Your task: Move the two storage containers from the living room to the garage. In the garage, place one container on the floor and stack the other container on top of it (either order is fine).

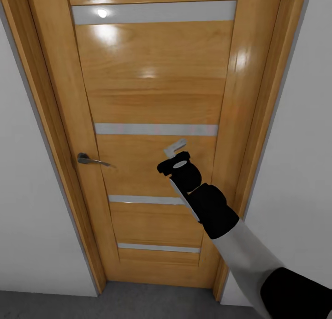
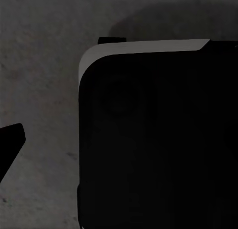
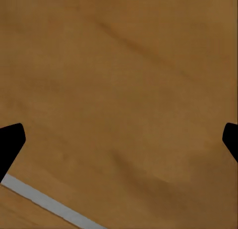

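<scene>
While the robot faces a shut wooden door (image 1: 152, 125), its right gripper (image 3: 119, 140) is raised close to the panel, fingers (image 3: 10, 142) spread wide and holding nothing. I judge this the travel step, with the door barring the way. Its handle (image 1: 92, 160) sits well to the left of that gripper, so the next move calls for reaching it. Neither storage container appears; the left fingers' state I cannot tell.

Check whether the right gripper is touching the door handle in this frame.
Apart. In the head view the right gripper is raised in front of the door panel, with bare wood between it and the handle off to its left.
</scene>
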Tool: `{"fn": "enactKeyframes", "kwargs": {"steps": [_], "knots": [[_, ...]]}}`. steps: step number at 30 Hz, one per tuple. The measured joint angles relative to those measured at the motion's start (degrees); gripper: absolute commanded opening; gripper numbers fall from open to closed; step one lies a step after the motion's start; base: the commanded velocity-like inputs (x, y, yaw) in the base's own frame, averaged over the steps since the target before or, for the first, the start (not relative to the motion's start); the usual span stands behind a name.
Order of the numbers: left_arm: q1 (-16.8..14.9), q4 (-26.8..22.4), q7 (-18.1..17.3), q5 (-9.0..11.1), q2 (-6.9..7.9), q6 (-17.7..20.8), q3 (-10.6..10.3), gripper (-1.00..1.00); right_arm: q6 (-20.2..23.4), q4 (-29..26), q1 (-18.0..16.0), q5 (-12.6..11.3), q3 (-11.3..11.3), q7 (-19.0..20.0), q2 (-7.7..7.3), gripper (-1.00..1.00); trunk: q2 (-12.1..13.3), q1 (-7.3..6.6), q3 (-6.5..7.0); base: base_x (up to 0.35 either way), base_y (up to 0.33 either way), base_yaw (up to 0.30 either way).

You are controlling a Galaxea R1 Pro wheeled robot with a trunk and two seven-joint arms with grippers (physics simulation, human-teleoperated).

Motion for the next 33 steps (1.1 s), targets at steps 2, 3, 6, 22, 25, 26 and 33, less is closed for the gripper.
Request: {"fn": "enactKeyframes", "kwargs": {"steps": [2, 3, 6, 22, 25, 26, 33], "knots": [[0.0, 0.0, 0.01, -0.02, -0.01, 0.0, 0.0, 1.0, 0.02, -0.17, -0.01, -0.01, 0.46, -0.05, 0.0, 1.0, 0.0, 0.0, 0.0, 0.0, 0.0, 0.0], [0.0, 0.0, 0.01, -0.02, -0.03, 0.0, 0.0, 1.0, 0.03, -0.25, -0.02, -0.02, 0.61, -0.07, 0.0, 1.0, 0.0, 0.0, 0.0, 0.0, 0.0, 0.0], [0.0, 0.0, 0.02, 0.02, -0.04, 0.0, 0.0, 1.0, 0.04, -0.32, -0.02, -0.06, 0.8, -0.09, 0.0, 1.0, 0.0, 0.0, 0.0, 0.015, 0.0, 0.0], [0.0, 0.0, 0.0, 0.08, 0.04, 0.0, 0.0, 1.0, -4.0, 0.54, 0.21, -0.17, 1.31, -0.01, 0.0, 1.0, 0.0, 0.0, 0.0, 0.167, 0.0, 0.0], [0.0, 0.0, 0.0, 0.06, 0.04, 0.0, 0.0, 1.0, -7.22, 0.71, 0.23, -0.24, 4.06, -0.03, 0.0, 1.0, 0.0, 0.0, 0.0, 0.007, 0.0, 0.0], [0.0, 0.0, 0.01, 0.06, 0.04, 0.0, 0.0, 1.0, -8.3, 0.76, 0.24, -0.33, 5.29, -0.05, 0.0, 1.0, 0.0, 0.0, 0.0, 0.004, 0.0, 0.0], [0.0, 0.0, -0.01, 0.06, 0.04, 0.0, 0.0, 1.0, -10.62, 1.16, 1.2, -2.56, 9.36, 0.0, 0.0, 1.0, 0.0, 0.0, 0.0, 0.001, 0.0, 0.0]]}}
